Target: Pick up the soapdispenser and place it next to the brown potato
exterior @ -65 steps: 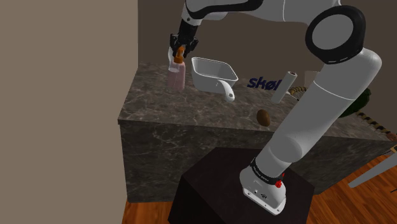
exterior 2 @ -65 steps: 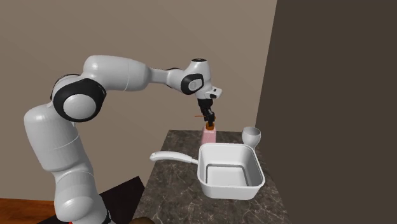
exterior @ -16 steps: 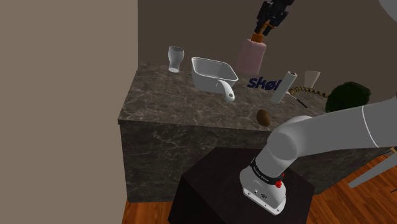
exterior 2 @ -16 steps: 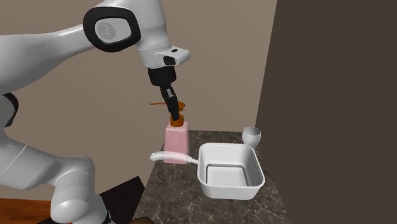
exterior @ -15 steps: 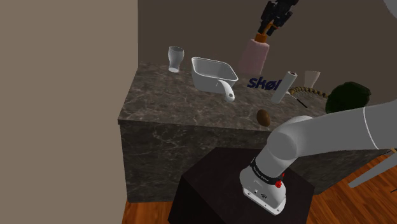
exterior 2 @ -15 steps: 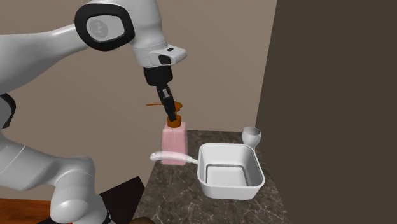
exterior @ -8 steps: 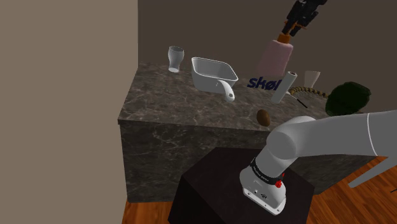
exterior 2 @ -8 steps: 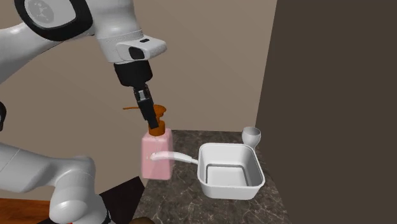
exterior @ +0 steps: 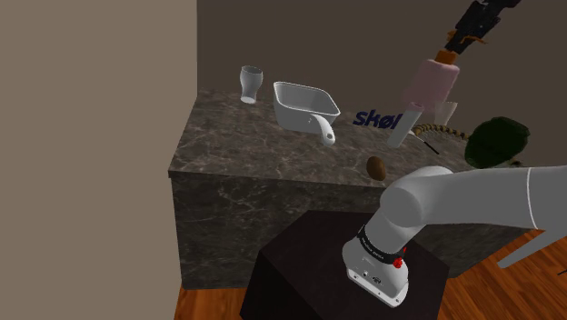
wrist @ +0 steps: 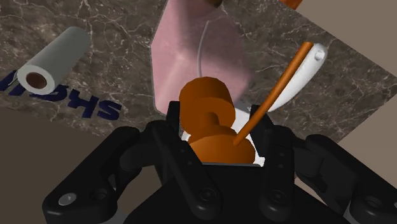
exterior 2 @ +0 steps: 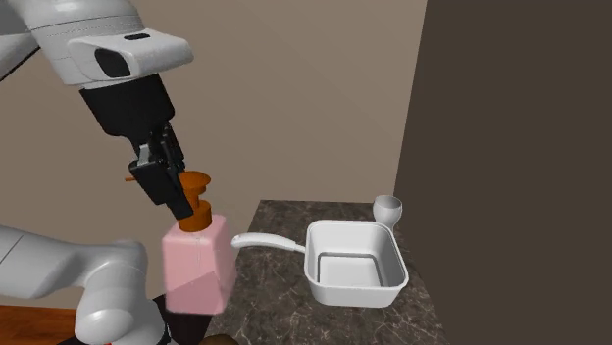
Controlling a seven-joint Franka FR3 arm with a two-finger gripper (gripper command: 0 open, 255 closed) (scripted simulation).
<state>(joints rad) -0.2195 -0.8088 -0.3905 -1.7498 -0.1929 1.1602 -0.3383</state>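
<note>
The black gripper [exterior: 473,30] is clamped narrowly on the orange pump [exterior: 447,55] of the pink soap dispenser [exterior: 431,84], its fingers [wrist: 173,122] pressing the pump's collar from both sides in the wrist view. The bottle hangs tilted in the air above the dark marbled counter [exterior: 245,145], touching nothing but the gripper. In the shoulder view the brown potato [exterior: 375,167] lies near the counter's front edge, at about 7 o'clock from the dispenser and well apart from it. Between the two stand a white paper roll [exterior: 405,123], at 1 o'clock from the potato, and blue lettering [exterior: 374,119] just beside the roll. A white pan [exterior: 304,103] sits at 10 o'clock from the potato with its handle pointing toward it, and a clear glass [exterior: 250,84] stands at 10 o'clock from the pan. A dark green round thing [exterior: 498,141] rests between 2 and 3 o'clock from the potato. The dark stand [exterior: 309,264] sits at 6 o'clock, below the counter's front.
</note>
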